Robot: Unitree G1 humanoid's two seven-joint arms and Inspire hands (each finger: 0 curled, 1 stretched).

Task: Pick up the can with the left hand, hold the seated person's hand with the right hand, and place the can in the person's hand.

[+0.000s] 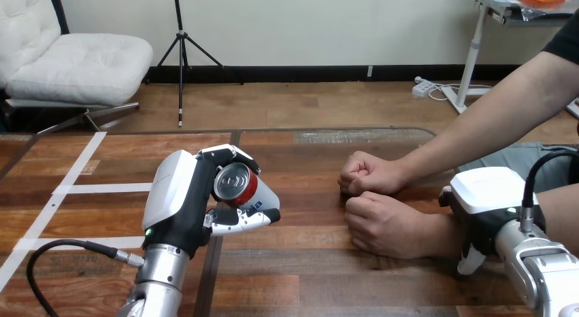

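Item: red cylindrical metal can with a silver top (235,182), located in the robot's left hand (179,201) over the left half of the brown wooden desk (307,262). The can is enclosed by the black-and-white fingers (242,220), which are curled round its body from both sides. It is tilted so that its top is turned toward the head camera, and it is judged to be lifted clear of the desk, though its base is hidden. The pick-up is therefore counted as done. Item: the person's nearer hand (384,225), closed in a fist and rested on the desk at the right of centre. The person's farther hand (367,173) is laid just behind it, likewise closed. Item: the robot's right hand (486,194), positioned against the forearm and wrist of the nearer hand, its white back turned upward. Contact is suggested, but whether the wrist is actually grasped cannot be told, so the holding step is recorded as begun and unconfirmed. The can is kept well apart from both of the person's hands, with bare desk between them. Outstanding: the hold is to be confirmed, a palm is to be opened, and the can is to be carried across and placed in it.
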